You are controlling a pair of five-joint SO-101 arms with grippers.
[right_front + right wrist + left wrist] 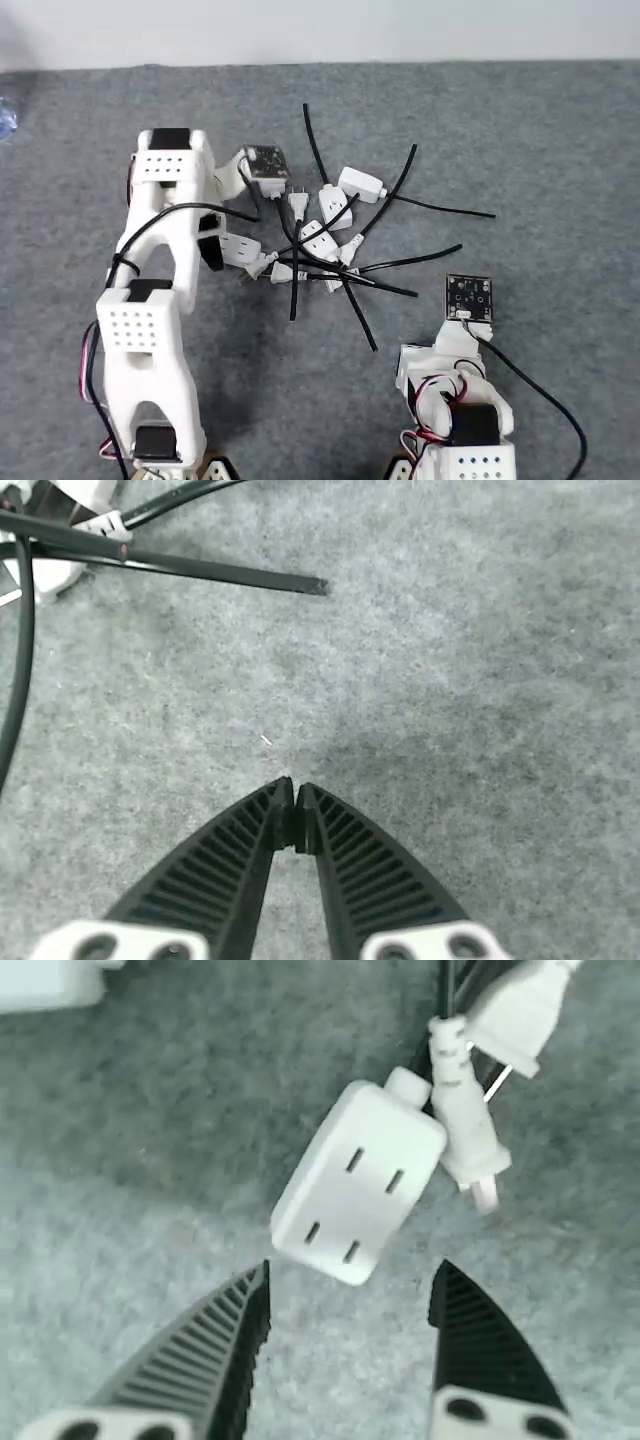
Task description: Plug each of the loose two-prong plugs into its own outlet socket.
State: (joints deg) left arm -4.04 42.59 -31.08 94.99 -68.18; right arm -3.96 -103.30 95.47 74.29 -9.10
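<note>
Partly open and empty, left gripper [353, 1268] sits just beside the outlet socket [360, 1190].

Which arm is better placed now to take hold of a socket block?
Left, probably: the left gripper hangs open over a white socket block; the right gripper is shut above bare carpet.

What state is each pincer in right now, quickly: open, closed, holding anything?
Left pincer: open, holding nothing, a white outlet socket just ahead of it.
Right pincer: closed on nothing, over the grey mat.
</note>
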